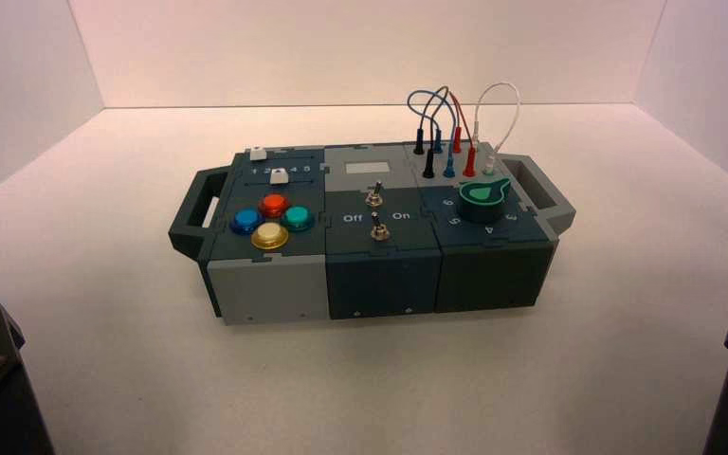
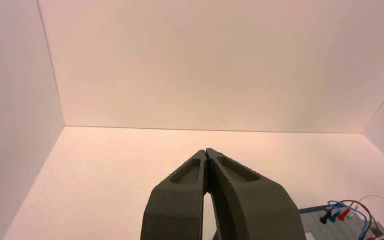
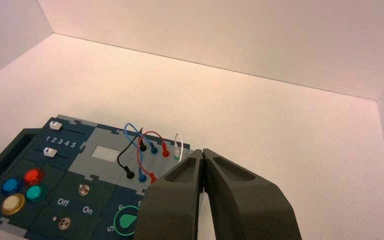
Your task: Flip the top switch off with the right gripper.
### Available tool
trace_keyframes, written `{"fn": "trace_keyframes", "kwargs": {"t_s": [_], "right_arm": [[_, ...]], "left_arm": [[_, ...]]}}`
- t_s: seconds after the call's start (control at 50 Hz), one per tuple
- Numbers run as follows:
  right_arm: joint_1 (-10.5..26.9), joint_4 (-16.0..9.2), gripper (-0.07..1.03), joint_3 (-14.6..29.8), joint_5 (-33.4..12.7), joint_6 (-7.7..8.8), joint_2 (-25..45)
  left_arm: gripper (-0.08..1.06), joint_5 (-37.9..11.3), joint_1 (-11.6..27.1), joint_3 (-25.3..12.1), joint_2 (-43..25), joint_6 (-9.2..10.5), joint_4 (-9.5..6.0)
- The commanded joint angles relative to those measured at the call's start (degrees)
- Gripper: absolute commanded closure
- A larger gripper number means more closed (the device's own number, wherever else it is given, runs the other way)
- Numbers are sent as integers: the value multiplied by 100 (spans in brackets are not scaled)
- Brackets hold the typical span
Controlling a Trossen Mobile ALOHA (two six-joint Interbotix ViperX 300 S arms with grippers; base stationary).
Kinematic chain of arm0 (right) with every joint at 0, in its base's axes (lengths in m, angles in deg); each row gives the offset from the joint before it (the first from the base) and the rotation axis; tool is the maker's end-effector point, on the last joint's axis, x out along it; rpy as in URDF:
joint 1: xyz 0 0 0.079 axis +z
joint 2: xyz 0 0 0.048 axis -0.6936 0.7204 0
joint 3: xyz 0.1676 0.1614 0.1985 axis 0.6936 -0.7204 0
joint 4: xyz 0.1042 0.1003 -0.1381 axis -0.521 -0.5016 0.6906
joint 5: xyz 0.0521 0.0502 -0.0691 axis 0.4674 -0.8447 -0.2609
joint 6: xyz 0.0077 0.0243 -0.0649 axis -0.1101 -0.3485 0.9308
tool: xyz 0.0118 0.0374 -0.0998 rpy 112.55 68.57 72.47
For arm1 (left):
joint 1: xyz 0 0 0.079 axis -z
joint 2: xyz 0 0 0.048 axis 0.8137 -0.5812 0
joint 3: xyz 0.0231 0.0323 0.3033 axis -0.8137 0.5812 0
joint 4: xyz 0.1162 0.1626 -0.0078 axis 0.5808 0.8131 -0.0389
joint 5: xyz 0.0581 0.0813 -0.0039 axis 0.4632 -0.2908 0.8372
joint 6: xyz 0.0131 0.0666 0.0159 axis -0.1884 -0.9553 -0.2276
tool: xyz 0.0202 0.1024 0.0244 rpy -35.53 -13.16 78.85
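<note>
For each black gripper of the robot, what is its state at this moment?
Left black gripper: closed, holding nothing, away from the box.
Right black gripper: closed, holding nothing, also away from the box.

Small silver metal toggle switch on a hex-nut base, in the box's dark middle section, beyond the Off and On lettering, black right end effector, two tapered fingers closed together, well apart from the switch

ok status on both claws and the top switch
Left claw shut, not at the box. Right claw shut, beyond the box's edge. Small silver metal toggle, upper of two, untouched; nothing over it.
</note>
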Motion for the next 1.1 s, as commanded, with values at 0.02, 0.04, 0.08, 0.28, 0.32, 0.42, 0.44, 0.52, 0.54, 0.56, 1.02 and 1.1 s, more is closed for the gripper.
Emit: {"fn": "trace_keyframes", "kwargs": {"t_s": [0.02,0.04,0.08,0.28,0.32,0.42,0.44,0.52,0.54,0.56,1.02,1.1], "right_arm": [[-26,-26,99,141,26,-18,53],[-26,-18,99,141,26,-9,53],[-26,-18,99,141,26,-18,53],[-26,-26,99,141,53,-18,97],[-26,-26,99,141,53,-18,123],[-26,-35,99,149,44,-18,211],[-26,-35,99,149,44,-18,229],[-26,-62,99,176,0,-18,325],[-26,-88,99,185,-9,-18,352],[-26,-105,99,193,-26,-18,378],[0,-352,99,378,-598,-18,1204],[9,-413,99,413,-677,-18,1345]], "left_arm": [[101,35,-9,-70,-35,0,9],[101,35,-9,-70,-35,0,9],[101,26,-9,-62,-53,0,9],[101,26,-9,-62,-97,0,9],[101,35,-9,-62,-97,0,9],[101,26,-9,-62,-123,0,9],[101,26,-9,-62,-132,0,9],[101,-9,-9,-79,-167,18,-18],[101,-53,9,-88,-193,18,-26],[101,-114,26,-105,-237,26,-44],[101,-2962,677,-1301,-2162,35,-193],[101,-3173,835,-1380,-2461,35,-202]]}}
